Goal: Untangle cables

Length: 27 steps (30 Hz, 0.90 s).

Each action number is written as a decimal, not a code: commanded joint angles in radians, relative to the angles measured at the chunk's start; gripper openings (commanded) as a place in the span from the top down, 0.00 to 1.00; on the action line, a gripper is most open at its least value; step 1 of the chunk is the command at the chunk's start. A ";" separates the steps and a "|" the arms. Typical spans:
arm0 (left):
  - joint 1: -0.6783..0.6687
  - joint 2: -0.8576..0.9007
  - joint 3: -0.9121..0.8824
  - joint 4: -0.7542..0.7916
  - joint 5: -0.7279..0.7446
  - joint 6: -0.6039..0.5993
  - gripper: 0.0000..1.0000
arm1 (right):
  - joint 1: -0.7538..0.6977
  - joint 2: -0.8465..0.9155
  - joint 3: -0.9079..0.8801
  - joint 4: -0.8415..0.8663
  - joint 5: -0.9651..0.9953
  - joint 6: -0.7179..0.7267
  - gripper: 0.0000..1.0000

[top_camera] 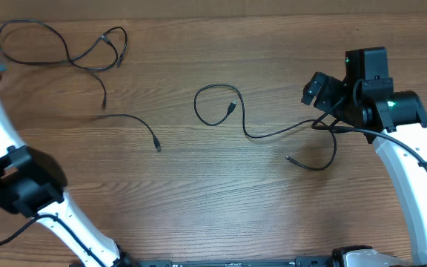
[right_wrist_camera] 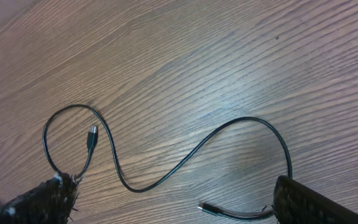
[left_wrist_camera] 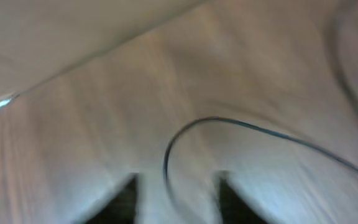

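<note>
Fingertips (right_wrist_camera: pixel 51 198) of the right gripper (right_wrist_camera: pixel 173 186) frame the bottom of the right wrist view, spread wide with nothing held between them. One cable (right_wrist_camera: pixel 194 151) snakes across the wooden table (right_wrist_camera: pixel 241 50) between the fingers: a loop with a small plug (right_wrist_camera: pixel 92 137) inside it at the left finger, an S-curve through the middle, and a second plug end (right_wrist_camera: pixel 205 206) curling back beside the right finger. Whether this cable touches either finger cannot be told.

Overhead, the same cable (top_camera: pixel 273 134) lies right of centre, its right end under the right gripper (top_camera: pixel 319 90). A second cable (top_camera: pixel 132 118) lies left of centre. A third cable (top_camera: pixel 70 61), loosely looped, lies in the far left corner, its near end almost touching the second cable.

Left wrist view (blurred): the left gripper (left_wrist_camera: pixel 178 186) is parted, a curved cable (left_wrist_camera: pixel 241 124) in the air running up to between its fingers.
</note>
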<state>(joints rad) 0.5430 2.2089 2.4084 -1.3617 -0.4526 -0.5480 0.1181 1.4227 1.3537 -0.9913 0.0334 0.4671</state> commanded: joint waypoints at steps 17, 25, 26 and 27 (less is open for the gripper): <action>-0.164 -0.004 -0.024 -0.209 0.305 0.141 0.05 | -0.002 -0.002 0.001 0.001 0.010 -0.003 0.00; -0.310 -0.004 -0.129 -0.238 0.308 0.117 0.00 | -0.002 -0.002 0.001 0.001 0.010 -0.003 0.00; -0.319 -0.004 -0.142 -0.237 0.308 0.106 0.00 | -0.002 -0.002 0.001 0.001 0.010 -0.003 0.00; -0.328 -0.004 -0.160 -0.234 0.308 0.093 0.00 | -0.002 -0.002 0.001 0.001 0.010 -0.003 0.00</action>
<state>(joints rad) 0.2386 2.2089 2.2948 -1.5948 -0.1520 -0.4232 0.1181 1.4227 1.3537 -0.9920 0.0330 0.4671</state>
